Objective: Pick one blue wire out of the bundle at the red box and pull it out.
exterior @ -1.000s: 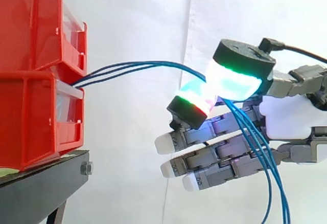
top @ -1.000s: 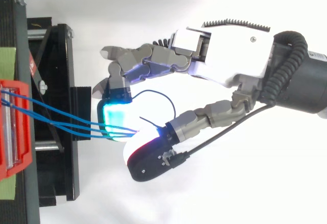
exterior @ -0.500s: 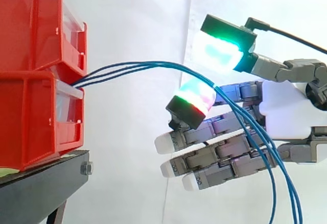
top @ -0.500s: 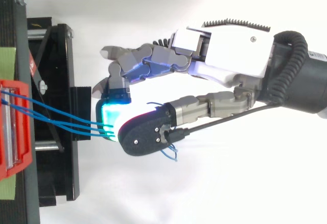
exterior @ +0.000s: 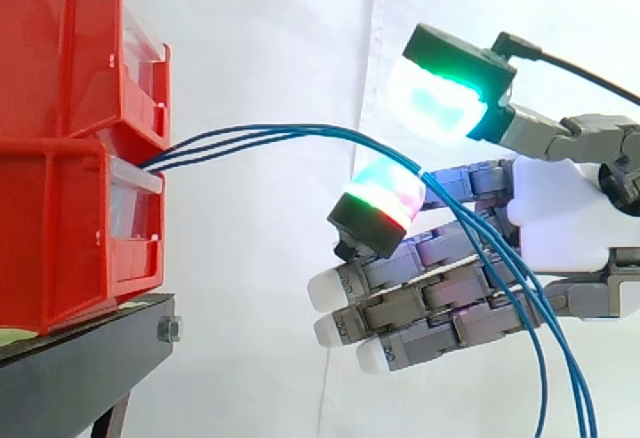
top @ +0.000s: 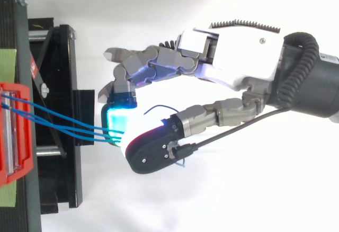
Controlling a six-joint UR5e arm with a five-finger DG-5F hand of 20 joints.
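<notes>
Behind the work, a plain white curtain [exterior: 260,38]; below, a black metal stand [exterior: 70,388]. On the stand, two stacked red plastic bins [exterior: 60,238] with clear front panels [exterior: 128,208]; contents hidden apart from a bundle of three thin blue wires [exterior: 260,135] coming out where the upper bin meets the lower. From there, arching rightward, draped over a bent finger's red-and-green glowing pad [exterior: 385,198], then dropping across the grey fingers. Well apart from the bins, the grey-and-white robot hand [exterior: 565,223], with other fingers stretched close together toward them. Green-glowing thumb pad [exterior: 445,98] poised clear above the wires, apart from the pad beneath: no clamp on any wire.
</notes>
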